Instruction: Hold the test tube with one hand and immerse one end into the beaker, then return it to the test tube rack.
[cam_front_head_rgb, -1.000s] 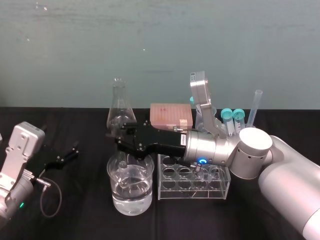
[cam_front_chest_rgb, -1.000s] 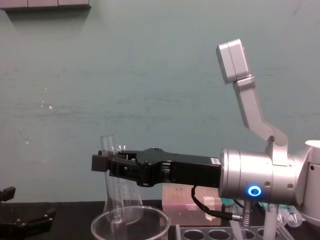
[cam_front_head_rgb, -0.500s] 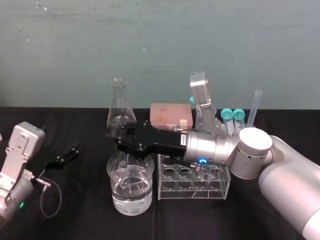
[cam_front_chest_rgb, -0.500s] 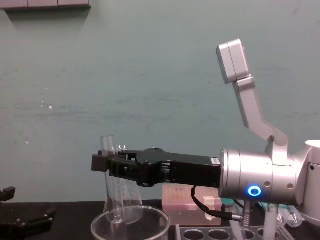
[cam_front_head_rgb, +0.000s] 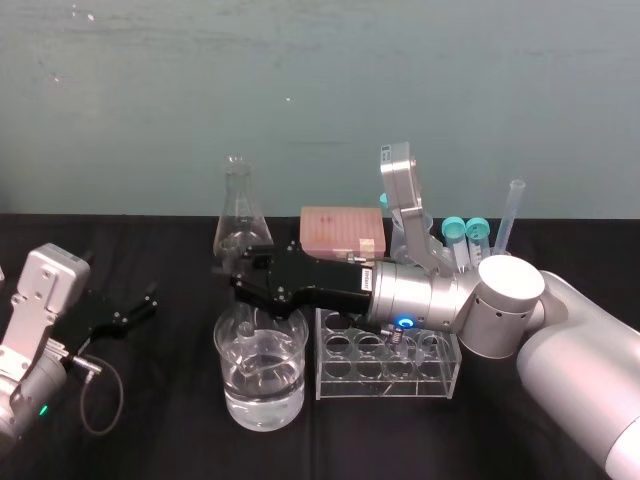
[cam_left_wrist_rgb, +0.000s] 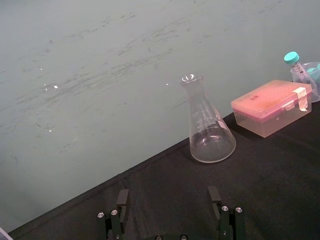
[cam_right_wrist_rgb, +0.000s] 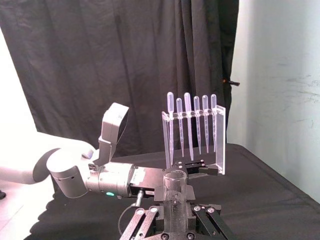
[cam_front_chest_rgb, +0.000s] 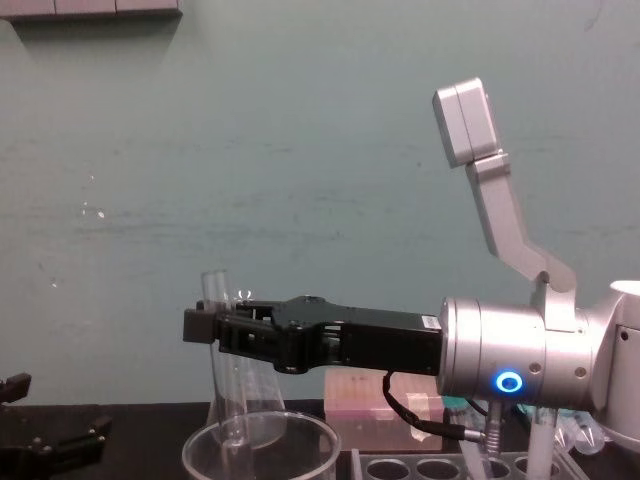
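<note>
The test tube (cam_right_wrist_rgb: 175, 192) is being gripped near its upper part by the right gripper (cam_right_wrist_rgb: 176, 210), whose fingers are being pressed against the glass from both sides. At the centre of the head view this gripper (cam_front_head_rgb: 245, 287) is being held directly above the beaker (cam_front_head_rgb: 240, 395). The tube's long axis is being kept upright, with the open rim up and the rounded end pointed down into the beaker's mouth. Whether that end is being wetted by the water cannot be told. The rack (cam_front_head_rgb: 385, 385) is standing just right of the beaker, almost touching it. A lift and a short carry to the right are probably being called for next. The left gripper (cam_front_head_rgb: 150, 300) is being kept parked at the lower left with its fingers spread and nothing between them.
</note>
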